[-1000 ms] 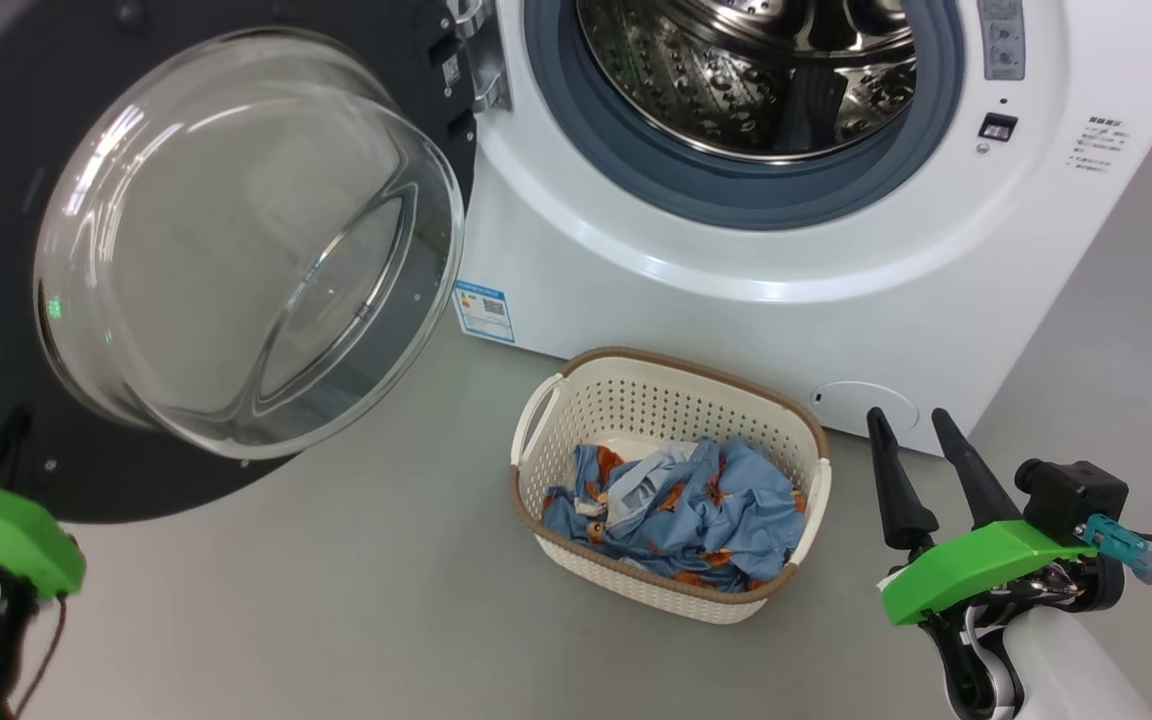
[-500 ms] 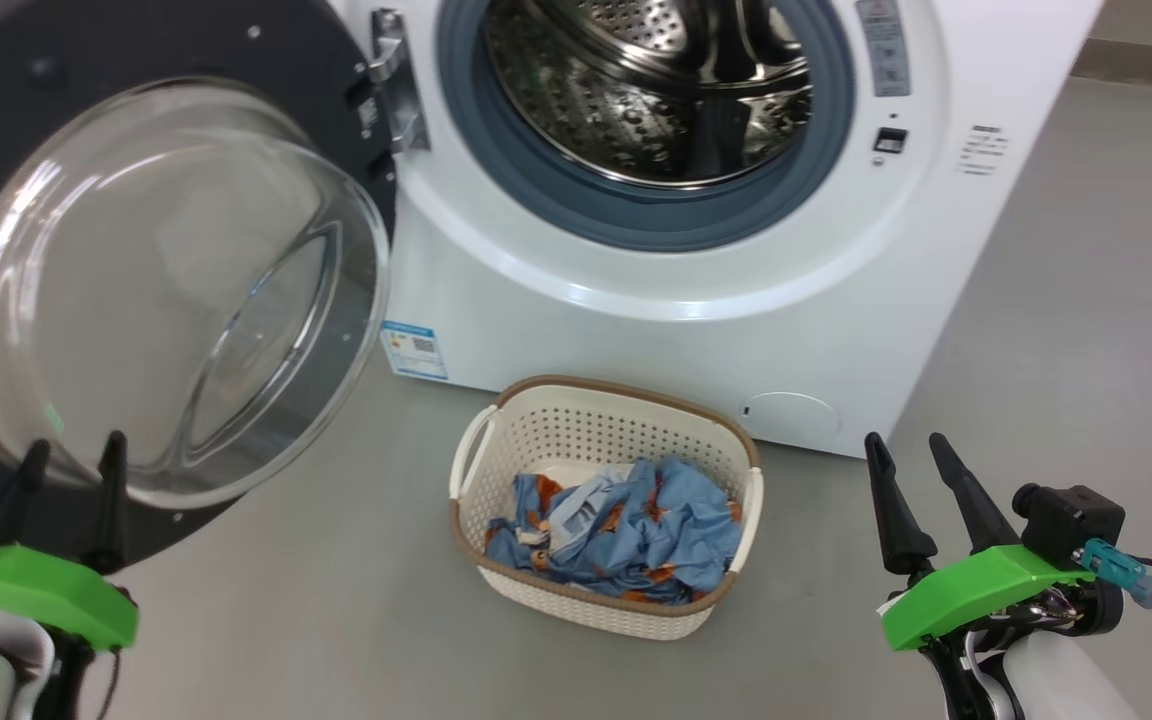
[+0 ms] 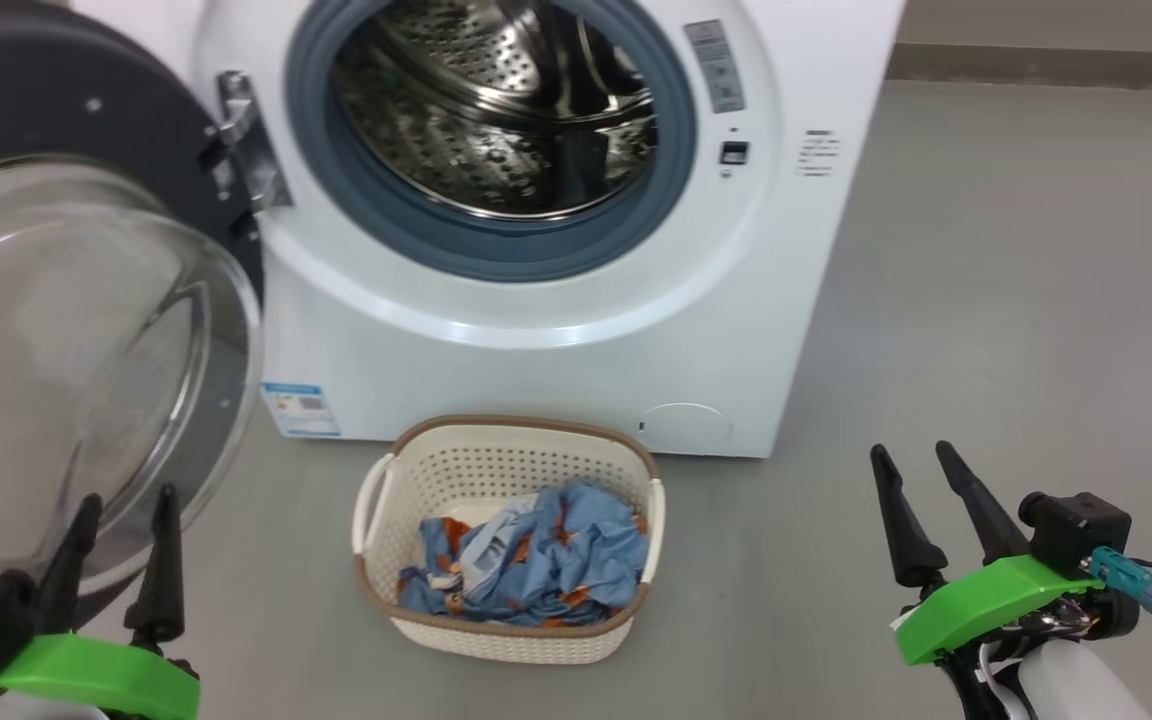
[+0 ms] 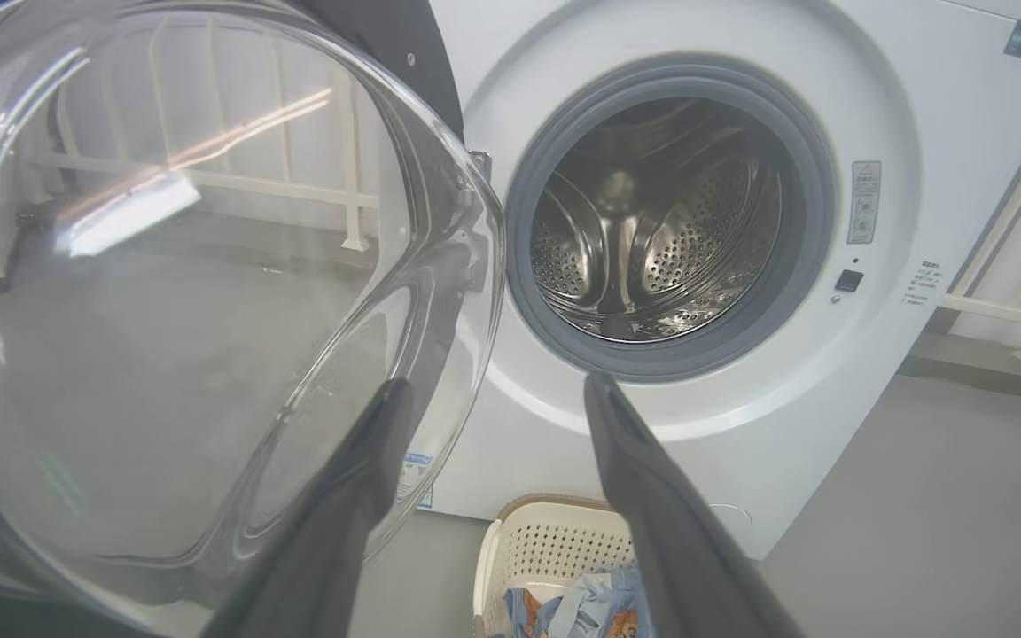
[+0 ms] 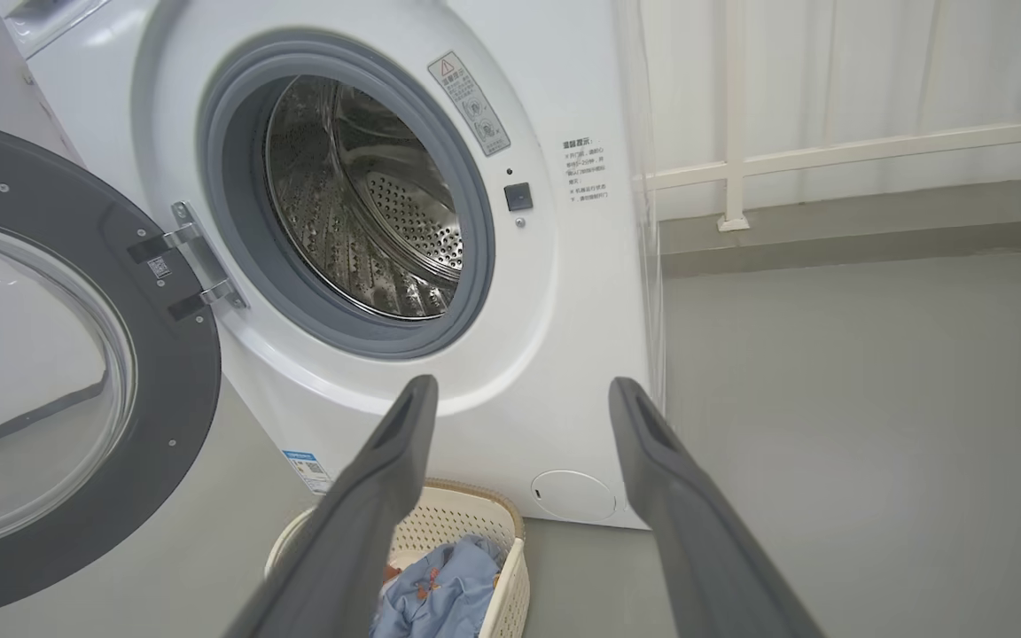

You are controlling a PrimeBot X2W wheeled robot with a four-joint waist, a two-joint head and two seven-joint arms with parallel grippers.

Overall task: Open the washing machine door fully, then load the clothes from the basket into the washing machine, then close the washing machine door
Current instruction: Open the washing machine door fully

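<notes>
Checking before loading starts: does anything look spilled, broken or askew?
Nothing stands out. The door hangs open, and the clothes lie inside the upright basket before the washer, none spilled.

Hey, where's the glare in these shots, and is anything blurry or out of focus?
Left wrist view: bright streaks of glare across the door glass, and the left claw looks soft up close. Head view: slightly blurred, with shiny highlights in the drum. Right wrist view: even light, machine sharp.
</notes>
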